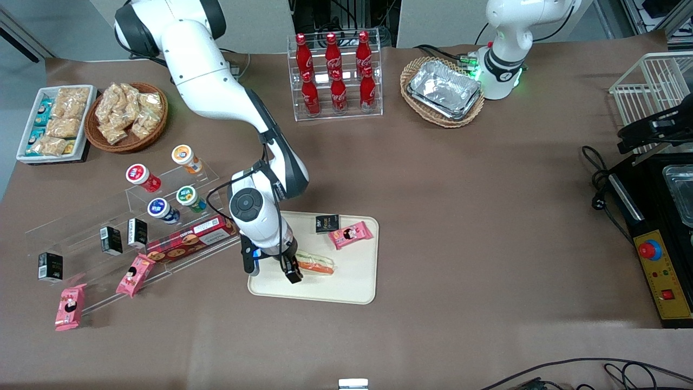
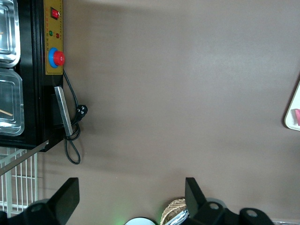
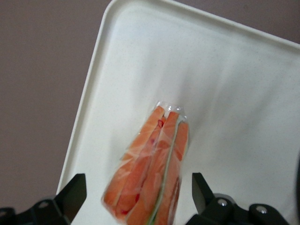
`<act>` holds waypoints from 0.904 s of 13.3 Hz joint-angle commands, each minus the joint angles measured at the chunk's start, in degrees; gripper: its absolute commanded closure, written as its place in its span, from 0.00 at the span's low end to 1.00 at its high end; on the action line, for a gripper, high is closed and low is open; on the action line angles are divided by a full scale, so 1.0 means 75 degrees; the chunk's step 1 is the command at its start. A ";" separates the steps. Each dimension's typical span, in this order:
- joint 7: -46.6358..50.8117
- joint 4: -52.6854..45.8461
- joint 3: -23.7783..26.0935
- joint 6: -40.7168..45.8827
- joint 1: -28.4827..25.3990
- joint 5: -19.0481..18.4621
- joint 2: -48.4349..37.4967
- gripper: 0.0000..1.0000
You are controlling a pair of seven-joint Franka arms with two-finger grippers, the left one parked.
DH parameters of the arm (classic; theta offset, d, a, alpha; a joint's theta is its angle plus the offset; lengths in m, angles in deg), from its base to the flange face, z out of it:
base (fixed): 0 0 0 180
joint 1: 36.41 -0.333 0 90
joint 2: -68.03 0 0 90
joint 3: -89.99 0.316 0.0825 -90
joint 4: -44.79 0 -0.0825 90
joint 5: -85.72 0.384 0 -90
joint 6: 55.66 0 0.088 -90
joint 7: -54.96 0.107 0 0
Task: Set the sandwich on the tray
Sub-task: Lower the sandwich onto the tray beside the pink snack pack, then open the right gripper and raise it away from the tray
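Observation:
The clear-wrapped wedge sandwich (image 1: pixel 316 265) with orange-red and green layers lies on the cream-beige tray (image 1: pixel 352 287), near the tray's middle. My right gripper (image 1: pixel 287 268) hangs just above the sandwich's end toward the working arm. In the right wrist view the sandwich (image 3: pixel 152 176) lies on the tray (image 3: pixel 234 93) between the two fingers (image 3: pixel 75 194), with a clear gap on each side. The gripper (image 3: pixel 138 199) is open and holds nothing.
A pink snack packet (image 1: pixel 351 234) and a small black packet (image 1: pixel 327 223) lie on the tray farther from the camera. A clear stepped stand (image 1: pixel 178 216) with cups, boxes and a biscuit pack stands beside the tray toward the working arm's end. More pink packets (image 1: pixel 70 306) lie there.

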 commanded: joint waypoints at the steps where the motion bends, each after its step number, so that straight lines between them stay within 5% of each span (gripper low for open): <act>1: -0.0070 -0.0156 0.0011 0.0534 -0.0022 -0.0139 -0.0136 0.00; 8: -0.1602 -0.1129 -0.0048 0.3265 0.0094 -0.0467 -0.1844 0.00; 12: -0.3662 -0.1059 -0.0060 0.3898 0.0211 -0.1380 -0.3064 0.00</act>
